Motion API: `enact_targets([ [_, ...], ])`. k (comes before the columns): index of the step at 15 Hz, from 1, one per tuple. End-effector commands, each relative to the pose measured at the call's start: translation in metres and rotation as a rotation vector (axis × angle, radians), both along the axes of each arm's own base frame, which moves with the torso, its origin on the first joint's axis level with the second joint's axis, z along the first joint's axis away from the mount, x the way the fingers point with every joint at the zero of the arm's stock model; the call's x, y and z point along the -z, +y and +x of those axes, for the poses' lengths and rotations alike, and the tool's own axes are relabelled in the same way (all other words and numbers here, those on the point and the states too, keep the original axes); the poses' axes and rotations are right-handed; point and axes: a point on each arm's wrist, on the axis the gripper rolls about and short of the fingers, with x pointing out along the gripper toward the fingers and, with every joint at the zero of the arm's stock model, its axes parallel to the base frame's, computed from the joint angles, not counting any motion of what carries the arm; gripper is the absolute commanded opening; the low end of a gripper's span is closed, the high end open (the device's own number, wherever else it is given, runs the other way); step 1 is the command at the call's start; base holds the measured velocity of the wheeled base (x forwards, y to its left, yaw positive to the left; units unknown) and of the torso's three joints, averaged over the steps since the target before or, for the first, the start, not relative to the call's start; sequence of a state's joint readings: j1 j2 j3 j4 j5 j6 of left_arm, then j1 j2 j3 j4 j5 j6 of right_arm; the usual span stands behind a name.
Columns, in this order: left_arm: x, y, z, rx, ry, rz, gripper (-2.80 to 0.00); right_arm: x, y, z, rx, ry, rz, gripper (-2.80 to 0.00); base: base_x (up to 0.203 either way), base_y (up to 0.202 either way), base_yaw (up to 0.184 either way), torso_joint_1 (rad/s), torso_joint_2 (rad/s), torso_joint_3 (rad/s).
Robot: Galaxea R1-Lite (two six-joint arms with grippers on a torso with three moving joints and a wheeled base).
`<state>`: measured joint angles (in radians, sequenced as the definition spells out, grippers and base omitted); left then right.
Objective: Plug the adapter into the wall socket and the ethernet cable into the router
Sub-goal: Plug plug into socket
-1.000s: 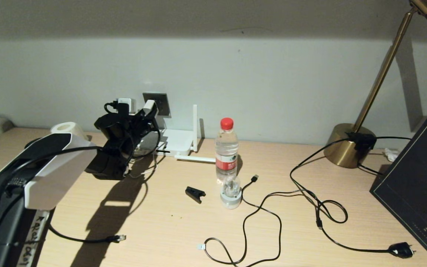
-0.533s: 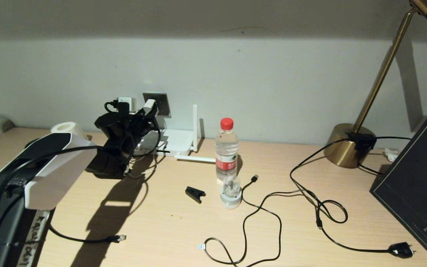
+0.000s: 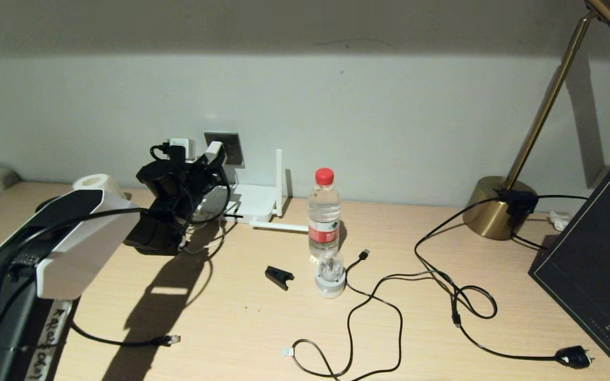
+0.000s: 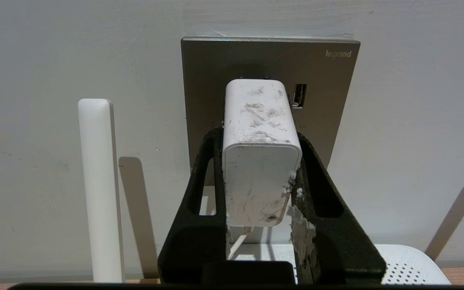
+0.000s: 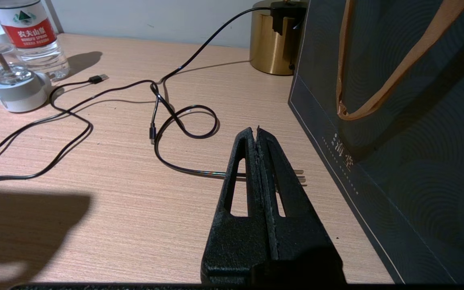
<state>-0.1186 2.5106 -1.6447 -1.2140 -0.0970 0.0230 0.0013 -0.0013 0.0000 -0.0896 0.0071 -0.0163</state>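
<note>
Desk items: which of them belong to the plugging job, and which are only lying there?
Job:
adapter, held by left gripper at the wall socket
router
ethernet cable

Lying about:
water bottle
brass lamp
USB cable
dark bag
right gripper, parked

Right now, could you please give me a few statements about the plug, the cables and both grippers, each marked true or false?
1. The left gripper holds the small white cube-shaped adapter against the grey metallic wall socket. True.
2. The right gripper is wide open. False: its fingers are pressed together, holding nothing.
3. The black ethernet cable is plugged into the flat white router. False: its plug lies loose on the wooden table.
4. A red-capped clear water bottle stands upright on the table. True.
</note>
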Motion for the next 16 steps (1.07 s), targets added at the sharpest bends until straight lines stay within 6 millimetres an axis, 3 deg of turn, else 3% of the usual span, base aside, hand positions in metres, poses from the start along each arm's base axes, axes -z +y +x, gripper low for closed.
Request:
enact_targets([
  [1, 0.000, 0.000, 0.000, 0.002, -0.005, 0.000, -2.80, 0.010, 0.000, 0.003, -0.001, 0.036, -0.001, -2.80, 0.000, 0.000, 0.000, 0.000, 0.00, 0.000],
  [7, -0.010, 0.001, -0.002, 0.000, -0.024, -0.002, -2.80, 0.010, 0.000, 0.003, -0.001, 0.036, -0.001, -2.80, 0.000, 0.000, 0.000, 0.000, 0.00, 0.000],
  [16, -0.006, 0.004, -0.009, -0.004, 0.009, 0.002, -2.80, 0.010, 0.000, 0.003, -0.002, 0.036, -0.001, -2.80, 0.000, 0.000, 0.000, 0.000, 0.00, 0.000],
])
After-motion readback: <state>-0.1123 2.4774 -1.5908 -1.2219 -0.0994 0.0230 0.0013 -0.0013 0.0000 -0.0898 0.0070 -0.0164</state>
